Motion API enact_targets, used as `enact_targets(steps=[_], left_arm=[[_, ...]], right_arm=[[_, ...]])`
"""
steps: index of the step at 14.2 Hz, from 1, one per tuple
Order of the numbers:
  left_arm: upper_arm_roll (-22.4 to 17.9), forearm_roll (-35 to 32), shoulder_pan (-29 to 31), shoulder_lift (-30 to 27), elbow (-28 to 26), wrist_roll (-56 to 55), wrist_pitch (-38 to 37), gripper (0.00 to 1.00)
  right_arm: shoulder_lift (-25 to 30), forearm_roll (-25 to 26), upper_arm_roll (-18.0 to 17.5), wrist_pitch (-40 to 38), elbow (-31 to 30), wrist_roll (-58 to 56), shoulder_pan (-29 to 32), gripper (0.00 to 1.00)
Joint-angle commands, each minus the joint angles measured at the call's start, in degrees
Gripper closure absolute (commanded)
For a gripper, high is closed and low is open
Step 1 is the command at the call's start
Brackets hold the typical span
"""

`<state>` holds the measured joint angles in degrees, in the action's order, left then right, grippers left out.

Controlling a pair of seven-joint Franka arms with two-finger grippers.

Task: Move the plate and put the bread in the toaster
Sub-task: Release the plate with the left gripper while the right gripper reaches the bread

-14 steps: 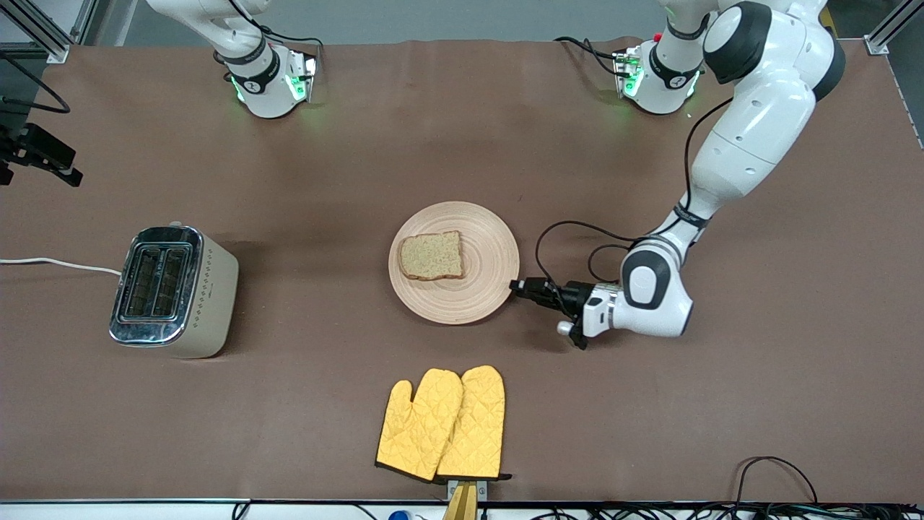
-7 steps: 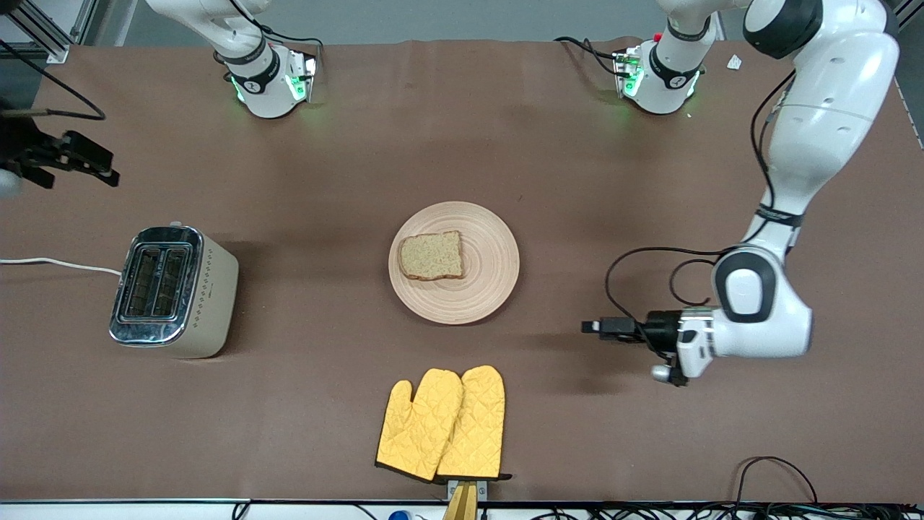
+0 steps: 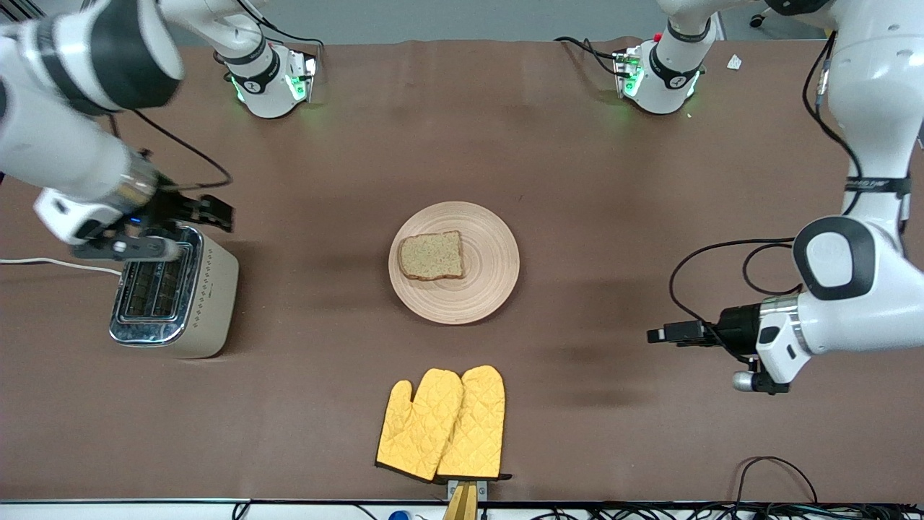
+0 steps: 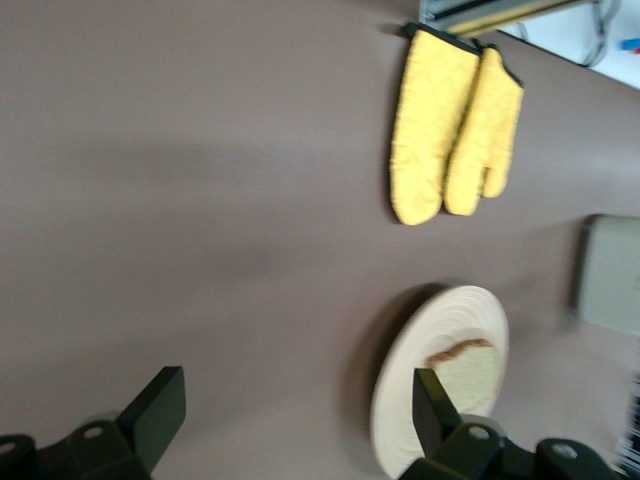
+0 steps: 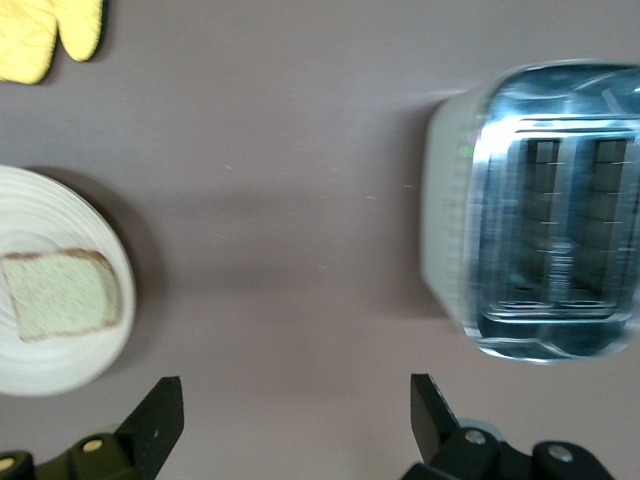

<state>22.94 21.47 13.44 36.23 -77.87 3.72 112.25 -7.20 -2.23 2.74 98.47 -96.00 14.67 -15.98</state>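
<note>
The pale wooden plate (image 3: pixel 493 261) lies mid-table with the brown bread (image 3: pixel 432 256) slice on it, on the side toward the toaster. The cream and chrome toaster (image 3: pixel 173 290) stands toward the right arm's end, slots up and empty. My right gripper (image 3: pixel 224 212) is open and empty over the toaster's corner nearest the plate; its wrist view shows the toaster (image 5: pixel 540 210), plate (image 5: pixel 50 210) and bread (image 5: pixel 60 295). My left gripper (image 3: pixel 655 336) is open and empty over bare table toward the left arm's end, apart from the plate (image 4: pixel 410 400).
A pair of yellow oven mitts (image 3: pixel 442 423) lies nearer the front camera than the plate, at the table's front edge. The toaster's white cord (image 3: pixel 50 263) runs off the right arm's end. The mitts also show in the left wrist view (image 4: pixel 450 125).
My left gripper has drawn back from the plate's rim toward the left arm's end. My right arm has swung in from the table's end to the toaster. Plate and bread have not moved.
</note>
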Motion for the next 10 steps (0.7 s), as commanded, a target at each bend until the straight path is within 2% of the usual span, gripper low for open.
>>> enact_targets(steps=[1, 3, 7, 10], left_arm=[[-0.09, -11.57, -0.60, -5.37, -0.96, -5.29, -1.77, 0.00], [0.18, -17.92, -0.78, -7.57, -0.97, -7.23, -5.02, 0.00], [0.27, -23.82, -0.61, -12.93, -0.97, -7.59, -10.90, 0.00], [0.27, -26.29, -0.52, -19.42, -0.97, -7.59, -15.66, 0.00]], right_arm=[[-5.96, -0.32, 0.42, 6.53, -0.06, 9.46, -5.54, 0.00], [-9.93, -0.32, 0.42, 10.93, 0.03, 15.36, -9.14, 0.00], [-18.19, -0.50, 0.42, 18.31, -0.06, 19.41, -14.42, 0.00], [-22.41, -0.50, 0.42, 23.69, -0.06, 27.14, -18.46, 0.01]])
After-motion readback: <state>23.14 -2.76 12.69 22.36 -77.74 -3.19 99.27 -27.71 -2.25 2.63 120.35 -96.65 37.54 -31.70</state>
